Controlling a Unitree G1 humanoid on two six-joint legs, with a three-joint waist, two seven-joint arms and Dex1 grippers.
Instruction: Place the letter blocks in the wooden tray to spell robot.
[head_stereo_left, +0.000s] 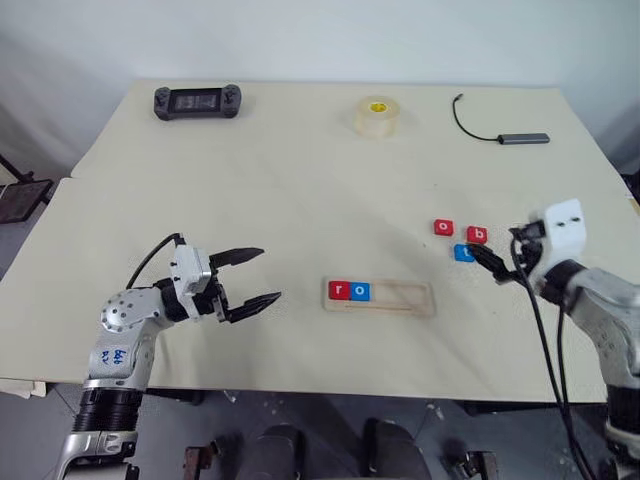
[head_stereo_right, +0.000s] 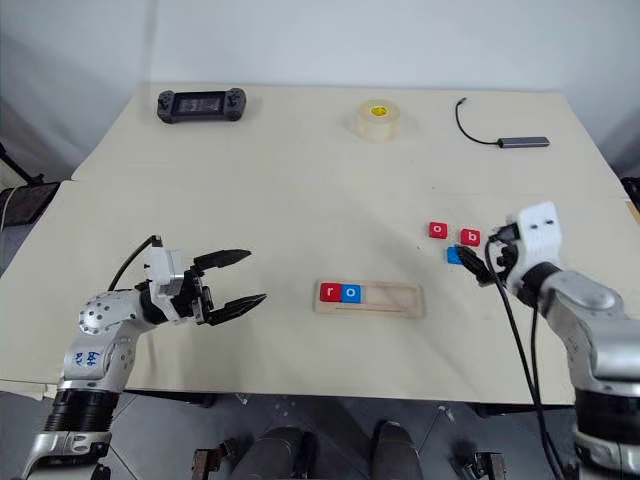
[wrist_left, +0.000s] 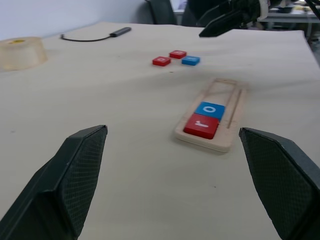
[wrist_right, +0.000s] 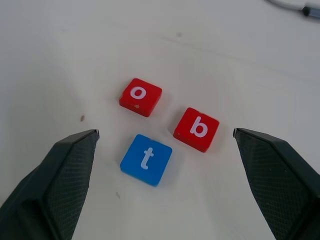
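The tray (head_stereo_left: 380, 297) lies near the front edge of the pale table (head_stereo_left: 300, 180), roughly midway between the two arms. Two blocks sit side by side in its left end, touching: a red r (head_stereo_left: 338, 290) at the very end and a blue o (head_stereo_left: 360, 291) next to it; the rest of the groove is bare wood. Off to the right and a little farther back, three more blocks lie loose on the table in a tight cluster: a red o (wrist_right: 140, 96), a red b (wrist_right: 196, 129) just beside it, and a blue t (wrist_right: 146, 159) nearest the robot, none of them quite touching. The right gripper (head_stereo_left: 485, 262) hangs over this cluster with its fingers spread wide, the three blocks showing between them in the wrist view; from the head views it seems to be above the blue t rather than on it, though that is hard to judge. The left gripper (head_stereo_left: 252, 277) is held off to the left of the tray, well apart from it, fingers spread and pointing toward the tray, holding nothing. At the back of the table are a black handheld controller (head_stereo_left: 197, 102), a tape roll (head_stereo_left: 378, 116) and a dark cable with an adapter (head_stereo_left: 523, 138).
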